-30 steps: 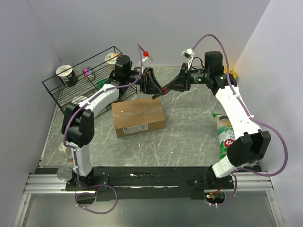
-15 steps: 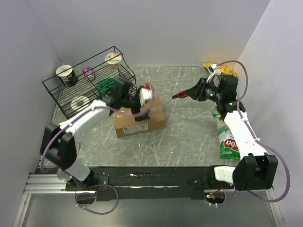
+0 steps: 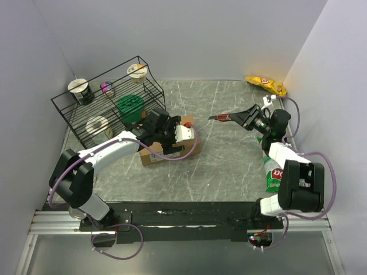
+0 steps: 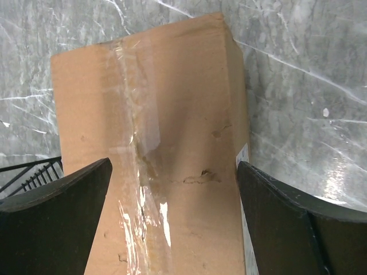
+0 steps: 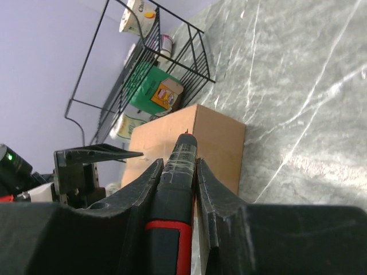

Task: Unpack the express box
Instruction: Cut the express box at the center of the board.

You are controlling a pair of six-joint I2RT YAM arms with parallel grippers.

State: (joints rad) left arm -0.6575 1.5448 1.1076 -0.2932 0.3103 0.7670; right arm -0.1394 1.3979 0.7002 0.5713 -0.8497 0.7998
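The express box (image 3: 148,156), a brown carton with a clear-taped seam, lies left of the table's middle. My left gripper (image 3: 172,143) hangs over it and hides most of its top. In the left wrist view the box (image 4: 183,114) fills the middle of the frame. The left gripper (image 4: 174,166) is open there, one black finger (image 4: 57,217) near each long edge. Whether they touch the cardboard I cannot tell. My right gripper (image 3: 248,117) is off to the right, shut on a black and red cutter (image 3: 225,118) that points at the box. The right wrist view shows the cutter (image 5: 180,157) between the right gripper's (image 5: 179,166) jaws, with the box (image 5: 215,134) beyond.
A black wire rack (image 3: 109,103) with cups and a green packet stands at the back left, close to the box. A yellow snack bag (image 3: 265,85) lies at the back right. A green and white bag (image 3: 272,172) lies under my right arm. A can (image 3: 74,211) sits at the near left corner.
My left arm has come down from the middle onto the box and its jaws have opened wide. My right arm has drawn back to the right with the cutter still held.
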